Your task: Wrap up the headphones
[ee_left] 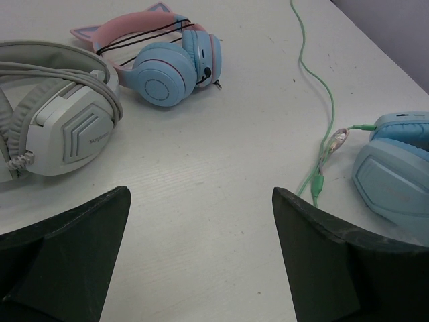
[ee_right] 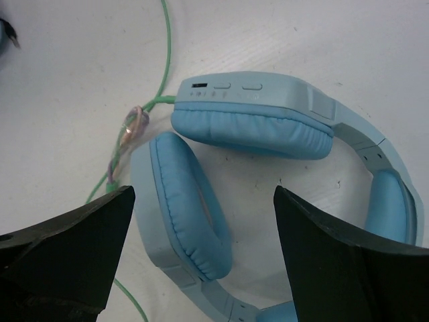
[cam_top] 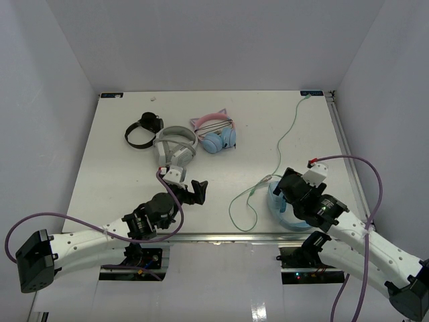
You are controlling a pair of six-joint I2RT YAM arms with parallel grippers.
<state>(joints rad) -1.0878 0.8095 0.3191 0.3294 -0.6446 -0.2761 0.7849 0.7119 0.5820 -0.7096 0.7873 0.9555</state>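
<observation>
- The right gripper (ee_right: 201, 201) is seen spread wide at the bottom of its wrist view, with nothing gripped. The headphones (ee_right: 251, 127) lie flat between and beyond its fingers.
- In the top view the headphones are found at lower right, near the table's (cam_top: 100, 201) front edge.
- The left gripper (ee_left: 201, 194) is held wide open and empty over bare tabletop.
- The cable (cam_top: 288, 131) is trailed loose toward the upper-right corner.
- A grey-white pair (cam_top: 175, 144), a pink cat-ear pair (cam_top: 216, 132) and a black pair (cam_top: 143, 131) are set at upper centre-left, with open tabletop left beside the cable.
</observation>
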